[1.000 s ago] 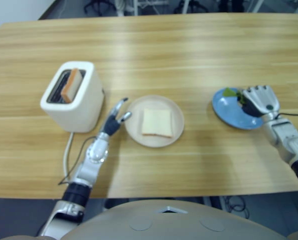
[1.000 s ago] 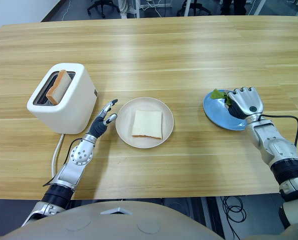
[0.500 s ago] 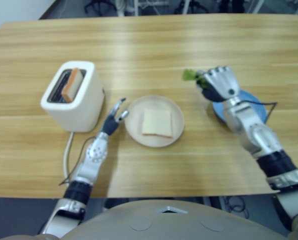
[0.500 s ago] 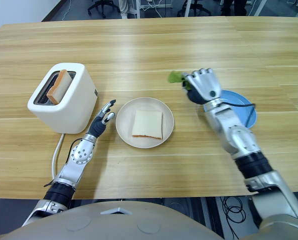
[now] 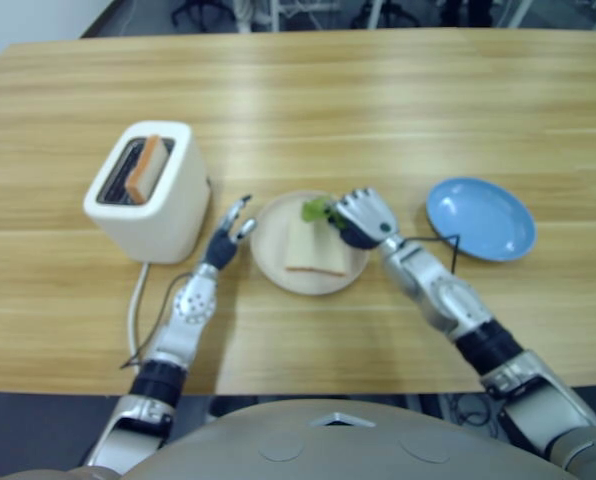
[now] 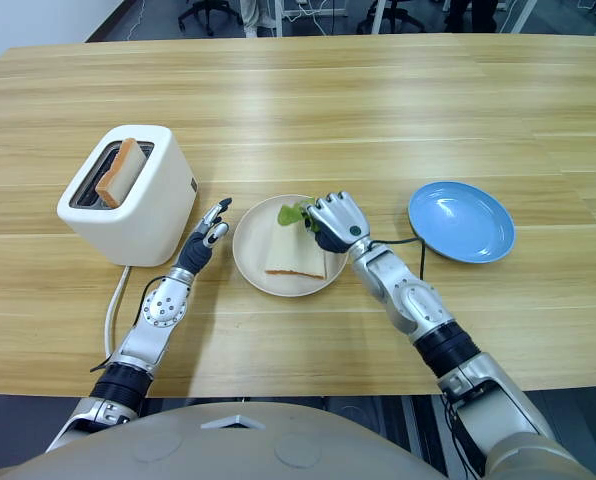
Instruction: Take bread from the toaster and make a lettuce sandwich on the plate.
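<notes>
A white toaster (image 6: 128, 195) stands at the left with one slice of bread (image 6: 116, 172) sticking up from its slot. To its right a cream plate (image 6: 250, 272) holds a white bread slice (image 6: 288, 255). My right hand (image 6: 338, 222) hovers over the plate's far right part, shut on a green lettuce leaf (image 6: 293, 213) that hangs above the slice. My left hand (image 6: 205, 238) hovers open above the table between toaster and plate, fingers pointing away from me.
A blue plate (image 6: 462, 221) lies bare at the right of the table. The toaster's white cord (image 6: 111, 310) runs down toward the table's near edge beside my left arm. Chair bases stand beyond the far edge.
My right hand lifted the lettuce off the blue plate and carried it left to above the bread on the cream plate. The left hand stayed put.
</notes>
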Action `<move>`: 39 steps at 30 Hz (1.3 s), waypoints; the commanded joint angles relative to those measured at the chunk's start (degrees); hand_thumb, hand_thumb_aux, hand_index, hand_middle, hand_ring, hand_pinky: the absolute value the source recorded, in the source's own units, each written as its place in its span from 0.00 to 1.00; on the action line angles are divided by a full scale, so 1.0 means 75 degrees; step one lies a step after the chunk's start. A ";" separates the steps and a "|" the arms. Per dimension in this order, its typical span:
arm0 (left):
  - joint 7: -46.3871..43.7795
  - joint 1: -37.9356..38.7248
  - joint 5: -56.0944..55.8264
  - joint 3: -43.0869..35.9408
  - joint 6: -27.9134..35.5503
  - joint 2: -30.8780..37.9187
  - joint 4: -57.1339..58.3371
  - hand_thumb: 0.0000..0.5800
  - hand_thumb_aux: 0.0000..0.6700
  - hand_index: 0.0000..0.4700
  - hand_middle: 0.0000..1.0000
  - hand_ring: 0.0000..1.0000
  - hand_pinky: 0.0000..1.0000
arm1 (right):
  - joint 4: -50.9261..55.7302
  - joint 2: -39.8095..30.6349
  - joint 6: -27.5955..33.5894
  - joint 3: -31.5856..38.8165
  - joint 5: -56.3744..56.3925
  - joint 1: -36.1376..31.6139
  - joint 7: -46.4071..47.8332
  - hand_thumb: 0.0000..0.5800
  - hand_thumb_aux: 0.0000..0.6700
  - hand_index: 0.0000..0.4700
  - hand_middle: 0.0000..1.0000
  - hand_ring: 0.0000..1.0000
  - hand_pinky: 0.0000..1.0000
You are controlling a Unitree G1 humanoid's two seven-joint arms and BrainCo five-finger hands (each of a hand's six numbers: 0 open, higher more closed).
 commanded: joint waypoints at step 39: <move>0.0083 0.0148 0.0219 -0.0240 0.0002 -0.0140 0.0294 0.00 0.00 0.00 0.00 0.00 0.00 | 0.0520 0.0655 -0.0347 0.0259 0.0349 -0.0084 0.0320 1.00 1.00 0.98 1.00 1.00 1.00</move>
